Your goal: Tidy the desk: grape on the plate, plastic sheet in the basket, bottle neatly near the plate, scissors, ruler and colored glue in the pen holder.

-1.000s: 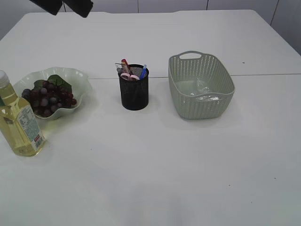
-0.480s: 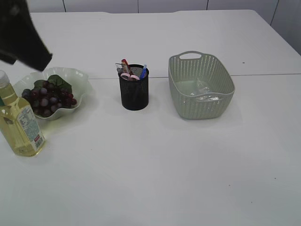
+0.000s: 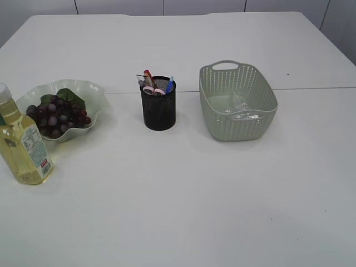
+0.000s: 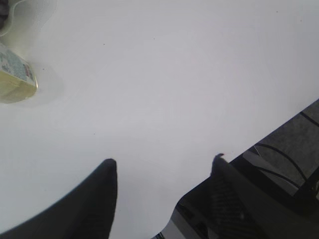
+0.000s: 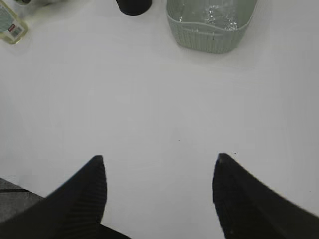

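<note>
Dark grapes [image 3: 55,115] with a green leaf lie in the wavy pale plate [image 3: 94,92] at the left. The bottle [image 3: 22,146] of yellow liquid stands upright just in front of the plate; its base shows in the left wrist view [image 4: 15,79]. The black mesh pen holder [image 3: 159,111] holds pink-handled scissors, a ruler and glue sticks. The clear plastic sheet [image 3: 239,104] lies in the grey-green basket [image 3: 261,89]. My left gripper [image 4: 164,162] is open and empty over the table's front edge. My right gripper [image 5: 158,159] is open and empty over bare table. Neither gripper shows in the exterior view.
The white table [image 3: 183,194] has a seam running across behind the holder. In the right wrist view the basket [image 5: 209,40] and holder [image 5: 133,7] lie far ahead. The table's edge and cables below it show in the left wrist view [image 4: 279,149].
The left arm, seen at the top left a second ago, swept down over the plate and has left the exterior view. The objects have not moved.
</note>
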You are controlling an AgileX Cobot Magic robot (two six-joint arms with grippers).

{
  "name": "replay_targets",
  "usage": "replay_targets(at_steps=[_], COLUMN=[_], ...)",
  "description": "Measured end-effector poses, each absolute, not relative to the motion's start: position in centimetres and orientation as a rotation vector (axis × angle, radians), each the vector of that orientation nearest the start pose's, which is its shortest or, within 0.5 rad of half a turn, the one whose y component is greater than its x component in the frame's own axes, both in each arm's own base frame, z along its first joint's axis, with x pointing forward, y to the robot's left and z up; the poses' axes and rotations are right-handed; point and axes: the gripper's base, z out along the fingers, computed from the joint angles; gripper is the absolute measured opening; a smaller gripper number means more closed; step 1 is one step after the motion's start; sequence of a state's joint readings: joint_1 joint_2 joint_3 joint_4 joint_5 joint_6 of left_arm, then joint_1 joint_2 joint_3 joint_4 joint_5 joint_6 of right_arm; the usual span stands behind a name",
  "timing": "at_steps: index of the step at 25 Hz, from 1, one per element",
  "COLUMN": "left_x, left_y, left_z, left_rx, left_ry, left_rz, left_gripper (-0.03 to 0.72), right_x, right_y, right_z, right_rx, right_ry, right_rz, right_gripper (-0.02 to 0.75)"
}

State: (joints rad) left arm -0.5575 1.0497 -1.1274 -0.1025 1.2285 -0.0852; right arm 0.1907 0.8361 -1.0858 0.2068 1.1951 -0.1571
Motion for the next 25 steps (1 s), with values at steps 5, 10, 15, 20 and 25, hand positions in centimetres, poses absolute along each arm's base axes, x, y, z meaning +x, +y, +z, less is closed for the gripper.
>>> replay_targets(at_steps=[5, 10, 15, 20, 25], left_x=[12.0, 8.7, 6.3, 4.4, 2.8], left_y=[-8.4, -5.6, -3.4, -2.3, -1.6], left_z=[36.9, 35.0, 30.9, 30.1, 30.2], left_rx=[0.564, 0.533, 0.546, 0.532, 0.514], left_ry=[2.413, 2.214, 2.188, 2.153, 2.108], left_rz=[-0.402, -0.365, -0.274, -0.29, -0.345], left_gripper=[0.434, 0.434, 0.434, 0.434, 0.434], right_x=[8.6, 5.8, 3.0, 1.2, 1.0], right_y=[3.4, 2.8, 2.2, 1.9, 1.8], right_z=[36.2, 32.5, 30.4, 29.4, 28.3], right_rx=[-0.451, -0.46, -0.453, -0.445, -0.447], right_ry=[2.319, 2.282, 2.147, 2.052, 2.055], right_rz=[0.257, 0.245, 0.227, 0.219, 0.218], right_gripper=[0.491, 0.491, 0.491, 0.491, 0.491])
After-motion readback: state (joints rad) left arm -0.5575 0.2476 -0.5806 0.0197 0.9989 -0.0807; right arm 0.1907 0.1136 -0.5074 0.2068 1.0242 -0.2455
